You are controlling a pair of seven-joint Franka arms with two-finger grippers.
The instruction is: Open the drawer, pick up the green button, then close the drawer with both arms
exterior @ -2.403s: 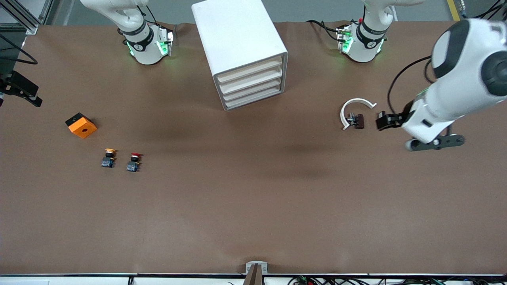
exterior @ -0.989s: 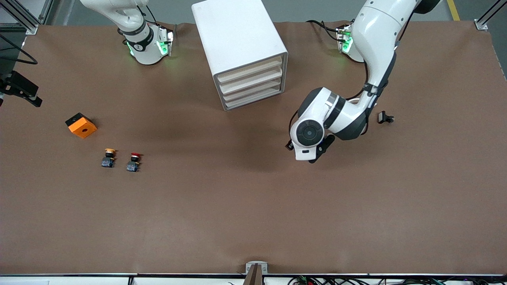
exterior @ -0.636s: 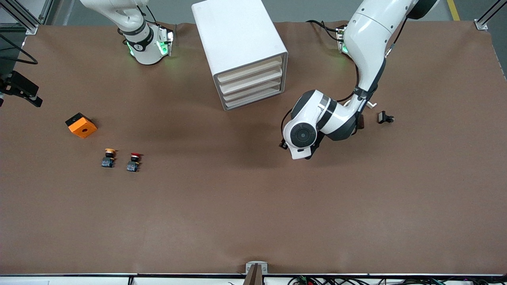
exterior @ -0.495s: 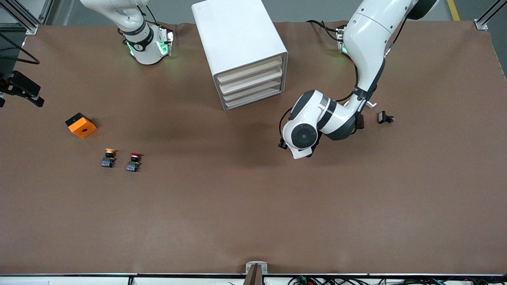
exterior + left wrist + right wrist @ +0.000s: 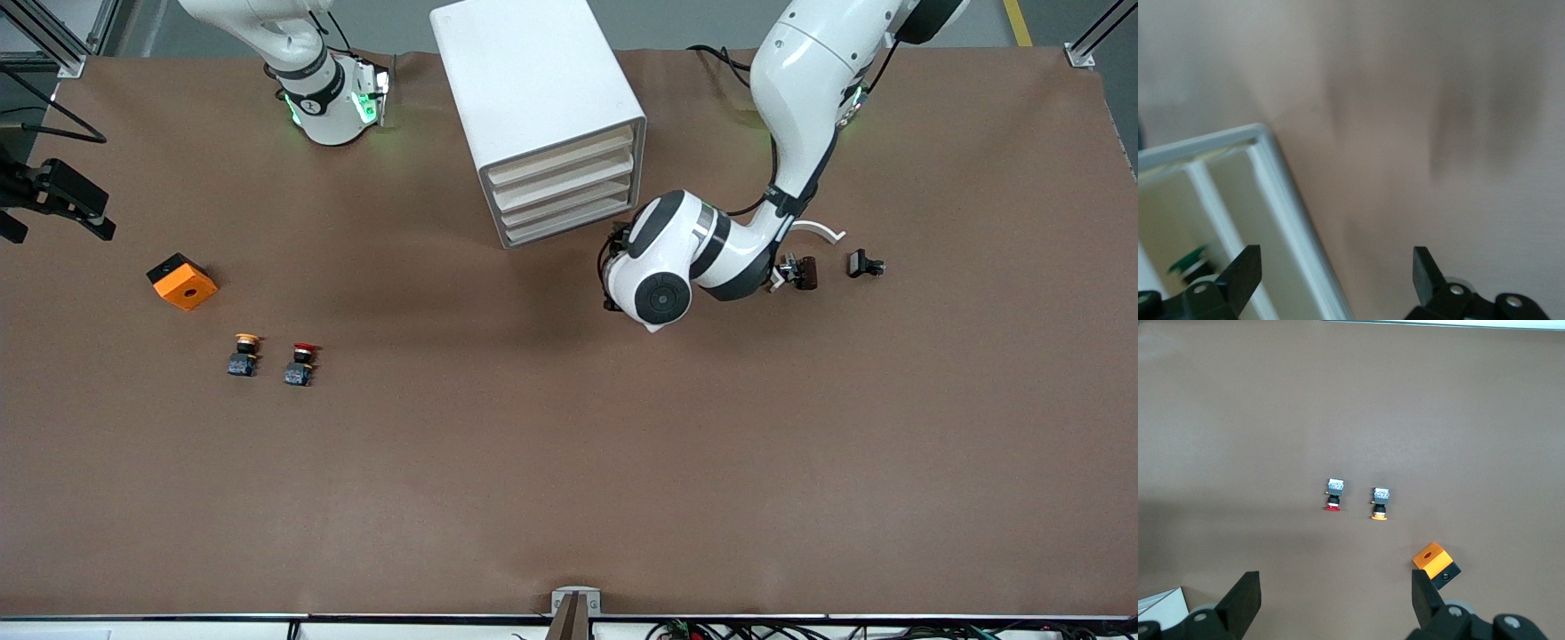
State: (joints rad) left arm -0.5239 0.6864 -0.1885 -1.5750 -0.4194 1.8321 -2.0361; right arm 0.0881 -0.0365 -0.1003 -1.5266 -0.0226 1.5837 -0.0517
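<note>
The white cabinet (image 5: 538, 80) stands near the robots' bases, its four cream drawer fronts all shut. The drawer (image 5: 569, 222) is the lowest one. My left gripper (image 5: 613, 271) hangs open and empty at the cabinet's lower front corner toward the left arm's end. In the left wrist view its jaws (image 5: 1338, 263) straddle the cabinet's white edge (image 5: 1288, 213). A green blurred shape (image 5: 1188, 259), perhaps the button, shows within the cabinet's front there. My right gripper (image 5: 1336, 587) is open and empty, high over the table, at the left edge of the front view.
An orange block (image 5: 181, 281), a yellow-capped button (image 5: 244, 353) and a red-capped button (image 5: 300, 362) lie toward the right arm's end. A white curved piece (image 5: 813, 229), a brown part (image 5: 800, 271) and a small black part (image 5: 864, 264) lie beside the left arm.
The left arm has swung from its end of the table to the cabinet's lower front corner. The drawers stay shut and the right arm's base has not moved.
</note>
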